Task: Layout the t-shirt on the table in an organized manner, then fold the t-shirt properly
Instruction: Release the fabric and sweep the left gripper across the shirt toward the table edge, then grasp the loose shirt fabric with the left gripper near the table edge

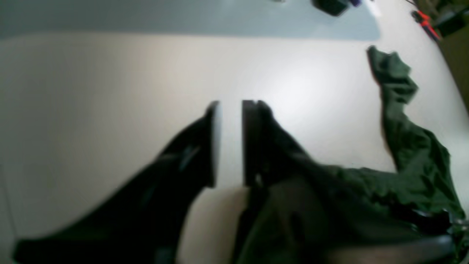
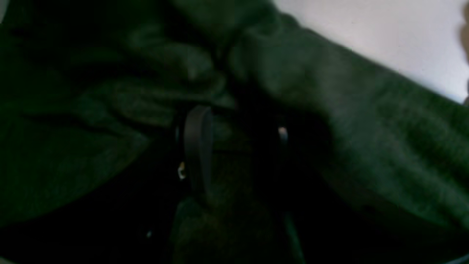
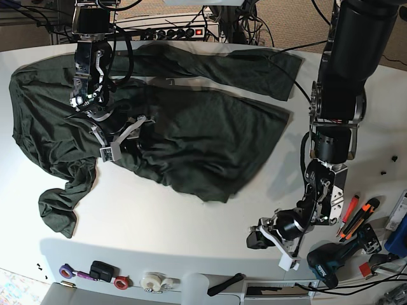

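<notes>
The dark green t-shirt (image 3: 210, 140) lies spread but rumpled across the far left and middle of the white table (image 3: 191, 235), one sleeve (image 3: 57, 213) trailing toward the front. My right gripper (image 3: 121, 141) is down in the shirt's middle. In the right wrist view its fingers (image 2: 198, 146) stand apart with green fabric (image 2: 366, 128) bunched around and between them. My left gripper (image 3: 254, 240) hovers low over bare table at the front right, just off the hem. It (image 1: 229, 143) is open, with only tabletop (image 1: 110, 91) in the gap and the shirt (image 1: 414, 157) to its right.
Tape rolls (image 3: 151, 279) and small tools (image 3: 95, 272) line the table's front edge. Orange utility knives (image 3: 353, 216) and a power drill (image 3: 334, 260) lie at the front right. A power strip (image 3: 178, 32) and cables run along the back edge.
</notes>
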`<state>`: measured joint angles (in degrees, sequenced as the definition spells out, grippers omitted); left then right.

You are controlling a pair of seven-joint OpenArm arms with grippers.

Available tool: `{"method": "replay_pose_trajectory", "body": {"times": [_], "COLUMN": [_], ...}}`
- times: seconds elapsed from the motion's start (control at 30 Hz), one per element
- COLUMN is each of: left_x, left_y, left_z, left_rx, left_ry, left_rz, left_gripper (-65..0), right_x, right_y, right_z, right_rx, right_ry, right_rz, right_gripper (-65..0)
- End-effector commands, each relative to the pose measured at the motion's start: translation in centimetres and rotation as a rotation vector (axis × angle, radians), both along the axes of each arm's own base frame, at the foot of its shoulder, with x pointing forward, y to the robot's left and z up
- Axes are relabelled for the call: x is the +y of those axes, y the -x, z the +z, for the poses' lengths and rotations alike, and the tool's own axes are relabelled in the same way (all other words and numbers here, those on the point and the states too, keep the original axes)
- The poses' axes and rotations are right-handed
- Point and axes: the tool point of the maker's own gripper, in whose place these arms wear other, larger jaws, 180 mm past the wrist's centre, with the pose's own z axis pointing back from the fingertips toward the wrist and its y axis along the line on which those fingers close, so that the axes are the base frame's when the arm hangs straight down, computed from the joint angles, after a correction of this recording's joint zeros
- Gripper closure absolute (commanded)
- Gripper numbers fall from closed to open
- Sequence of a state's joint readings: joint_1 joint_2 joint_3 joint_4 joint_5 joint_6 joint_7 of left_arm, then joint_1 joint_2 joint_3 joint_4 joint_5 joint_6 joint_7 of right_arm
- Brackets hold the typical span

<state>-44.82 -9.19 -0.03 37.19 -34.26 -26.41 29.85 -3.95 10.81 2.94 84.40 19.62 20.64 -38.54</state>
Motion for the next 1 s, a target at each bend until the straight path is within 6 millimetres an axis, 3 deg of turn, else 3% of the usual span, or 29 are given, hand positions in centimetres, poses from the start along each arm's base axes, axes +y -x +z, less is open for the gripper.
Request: {"method": "replay_pose_trajectory", "body": {"times": [0.0,0.27,0.43,0.53,0.8,0.87,0.97], "left_x": [0.2,0.2,-2.7,-4.1,-9.1,-10.5,-11.9], "left_y": [-1.2,0.8,3.5,4.4,5.3,5.3,4.4], "left_z": [2.6,-0.5,1.6,2.1,1.5,1.1,0.5], "left_rx": [-0.069,-0.021,-0.013,0.033,0.032,0.006,-0.005], "left_ry": [0.005,-0.015,0.206,0.287,0.246,0.189,0.130], "left_rz": [0.004,-0.037,-0.217,-0.261,-0.334,-0.346,-0.290], "left_gripper": [-17.7,-18.5,-18.3,-12.9,-1.7,0.0,0.0], "right_x": [-1.7,-1.8,-1.7,-1.0,1.8,2.7,3.0], "right_y": [5.1,4.8,4.0,3.0,0.1,0.2,0.9], "right_z": [-5.0,-4.7,-4.1,-2.3,6.0,6.9,6.3], "right_rx": [0.288,0.267,0.243,0.181,-0.048,-0.056,-0.016], "right_ry": [0.118,0.117,0.112,0.107,0.058,0.031,0.026], "right_rz": [0.004,0.001,0.005,0.036,0.092,0.119,0.141], "right_gripper": [-22.3,-22.3,-22.3,-22.3,-22.3,-22.3,-22.3]}}
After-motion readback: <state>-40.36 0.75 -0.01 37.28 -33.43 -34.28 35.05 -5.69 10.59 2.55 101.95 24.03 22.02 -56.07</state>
